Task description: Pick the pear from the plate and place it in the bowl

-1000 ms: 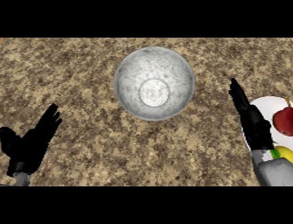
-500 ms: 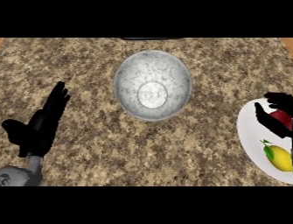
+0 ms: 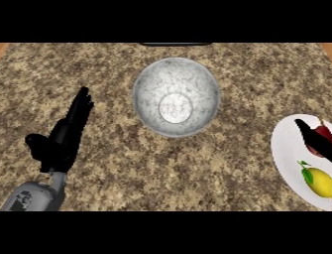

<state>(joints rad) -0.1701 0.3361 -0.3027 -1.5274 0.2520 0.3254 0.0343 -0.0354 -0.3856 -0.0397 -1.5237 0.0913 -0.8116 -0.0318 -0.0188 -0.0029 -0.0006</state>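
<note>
Nearest, at the lower right edge: right hand stretched over the white plate, only the thumb showing across the dark red pear, the other fingers out of view. Grasp judged not yet made. Just below that hand, on the same plate: a yellow lemon with a green leaf, apart from the pear and no part of the task. Hand placed above the red fruit, presumably to come down on it without nudging the lemon.

At the lower left: left hand resting open, fingers up and together, thumb out to the side, holding nothing, well apart from everything else.

Farther off, up and to the left of the right hand: speckled grey bowl on the granite counter, empty, open side up, ready to receive the pear.
</note>
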